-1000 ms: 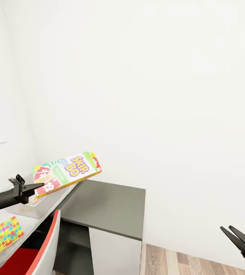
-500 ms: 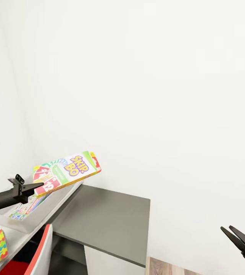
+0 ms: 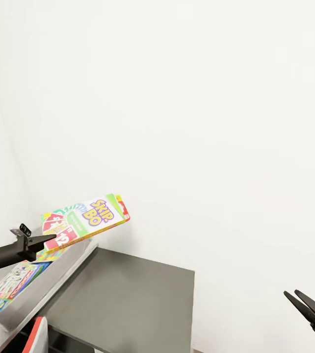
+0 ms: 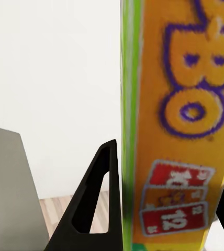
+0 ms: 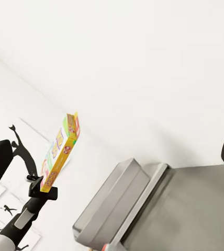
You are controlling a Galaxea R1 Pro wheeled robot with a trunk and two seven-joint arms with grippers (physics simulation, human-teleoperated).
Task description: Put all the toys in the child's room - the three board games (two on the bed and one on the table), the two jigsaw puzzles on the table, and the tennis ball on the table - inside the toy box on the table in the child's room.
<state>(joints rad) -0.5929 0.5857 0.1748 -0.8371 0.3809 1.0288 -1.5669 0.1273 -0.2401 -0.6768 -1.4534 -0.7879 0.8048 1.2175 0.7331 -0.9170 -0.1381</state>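
My left gripper [image 3: 51,239] is shut on the near end of a colourful Skip-Bo board game box [image 3: 88,219], holding it tilted in the air above the far end of the grey toy box [image 3: 59,284]. Another board game [image 3: 9,287] lies inside the toy box. In the left wrist view the Skip-Bo box [image 4: 180,104] is pinched edge-on against a black finger [image 4: 96,193]. The right wrist view shows the same held box [image 5: 59,151] over the toy box [image 5: 112,204]. My right gripper [image 3: 290,292] hangs open and holds nothing, far to the right.
The toy box sits on a white table beside a dark grey cabinet top against a plain white wall. A red and white chair edge [image 3: 39,333] shows at the bottom left, below the toy box.
The camera has moved: the table and toy box slid down and left in the picture, and the jigsaw puzzle left the view. Both grippers and the held game keep their places.
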